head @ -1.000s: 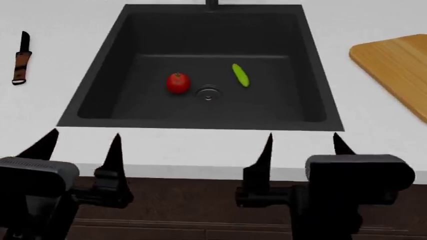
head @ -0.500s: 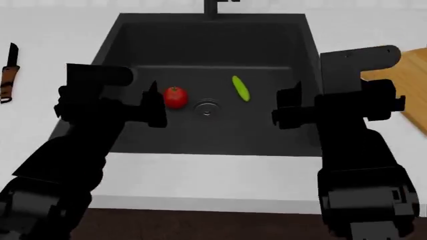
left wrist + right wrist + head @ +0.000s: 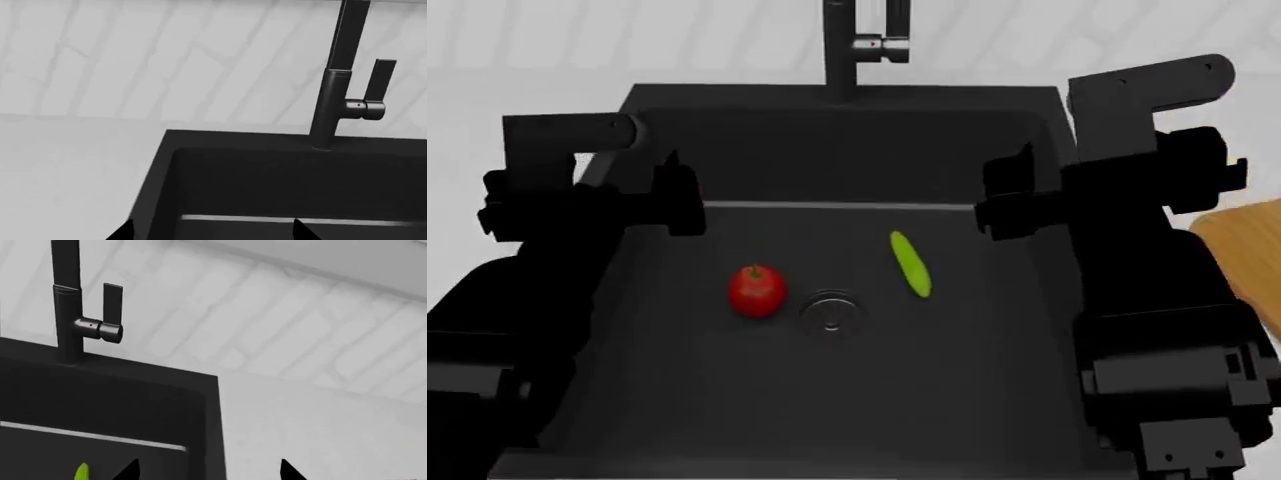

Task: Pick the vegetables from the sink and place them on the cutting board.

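The tomato (image 3: 755, 290) and cucumber (image 3: 910, 263) lie on the sink (image 3: 988, 340) floor either side of the drain (image 3: 830, 312), below and between your left pincer (image 3: 675, 196) and right pincer (image 3: 1009, 196), both with fingers apart, holding nothing.

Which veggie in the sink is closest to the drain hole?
The red tomato sits right beside the drain. The green cucumber lies farther off.
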You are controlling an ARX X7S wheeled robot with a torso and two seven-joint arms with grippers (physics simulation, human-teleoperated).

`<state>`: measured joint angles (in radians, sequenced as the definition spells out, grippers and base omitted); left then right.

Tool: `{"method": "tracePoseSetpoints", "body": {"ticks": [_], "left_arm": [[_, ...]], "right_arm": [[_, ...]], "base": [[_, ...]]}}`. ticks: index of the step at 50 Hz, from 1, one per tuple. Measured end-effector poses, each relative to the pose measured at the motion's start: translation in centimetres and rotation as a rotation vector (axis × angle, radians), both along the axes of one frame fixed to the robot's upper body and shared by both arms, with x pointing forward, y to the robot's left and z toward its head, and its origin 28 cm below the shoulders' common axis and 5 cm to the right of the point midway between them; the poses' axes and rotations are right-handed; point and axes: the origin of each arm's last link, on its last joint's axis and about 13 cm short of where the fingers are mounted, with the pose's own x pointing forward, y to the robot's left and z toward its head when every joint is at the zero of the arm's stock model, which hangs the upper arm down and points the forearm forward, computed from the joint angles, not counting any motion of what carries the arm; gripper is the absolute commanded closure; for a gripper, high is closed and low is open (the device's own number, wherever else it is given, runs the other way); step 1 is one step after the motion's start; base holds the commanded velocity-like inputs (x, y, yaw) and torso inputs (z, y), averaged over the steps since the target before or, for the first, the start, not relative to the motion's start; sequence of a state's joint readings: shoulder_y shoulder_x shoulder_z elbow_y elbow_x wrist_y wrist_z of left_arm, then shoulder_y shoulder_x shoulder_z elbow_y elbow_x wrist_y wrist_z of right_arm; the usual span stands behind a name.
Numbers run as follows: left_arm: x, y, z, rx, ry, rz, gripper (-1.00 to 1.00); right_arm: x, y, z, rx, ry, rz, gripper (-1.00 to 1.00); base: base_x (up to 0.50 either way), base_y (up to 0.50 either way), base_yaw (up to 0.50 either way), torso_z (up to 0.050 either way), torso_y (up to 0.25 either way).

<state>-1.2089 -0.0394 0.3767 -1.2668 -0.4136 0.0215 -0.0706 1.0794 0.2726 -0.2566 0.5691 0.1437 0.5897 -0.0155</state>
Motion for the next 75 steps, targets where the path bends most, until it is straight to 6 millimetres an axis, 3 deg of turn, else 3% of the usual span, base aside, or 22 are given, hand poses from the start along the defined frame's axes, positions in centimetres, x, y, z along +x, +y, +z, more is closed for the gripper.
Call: {"method": "tracePoseSetpoints", "body": {"ticks": [22, 41, 50, 64, 75], "left_arm": [[-0.2, 0.9, 0.3, -0.027, -0.022, 0.026, -1.00], [-0.5, 1.2, 1.5, 0.034, -0.080, 0.008, -1.00], [-0.6, 1.1, 1.7, 0.139, -0.015, -0.074, -1.00], [-0.6, 2.4, 4.5, 0.343, 0.251, -0.283, -1.00], [-0.5, -0.7, 5.3, 0.316, 0.446, -0.636, -1.00]], "right_arm": [[-0.4, 0.3, 0.4, 0.021, -0.032, 0.010, -1.00], [-0.8, 0.3, 0.7, 0.054, -0.052, 0.016, -1.00], [-0.5, 1.1, 1.2, 0.029, 0.097, 0.147, -1.00], [1.5, 2.5, 1.6, 0.077, 0.419, 0.376, -1.00], [2.0, 2.9, 2.4, 0.119, 0.586, 0.441, -1.00]], "base": [[0.49, 0.00, 0.00, 0.000, 0.001], [0.00, 0.00, 0.00, -0.001, -0.194], [0.00, 0.00, 0.00, 0.000, 0.000], [0.00, 0.00, -0.01, 0.000, -0.003], [0.00, 0.00, 0.00, 0.000, 0.000]]}}
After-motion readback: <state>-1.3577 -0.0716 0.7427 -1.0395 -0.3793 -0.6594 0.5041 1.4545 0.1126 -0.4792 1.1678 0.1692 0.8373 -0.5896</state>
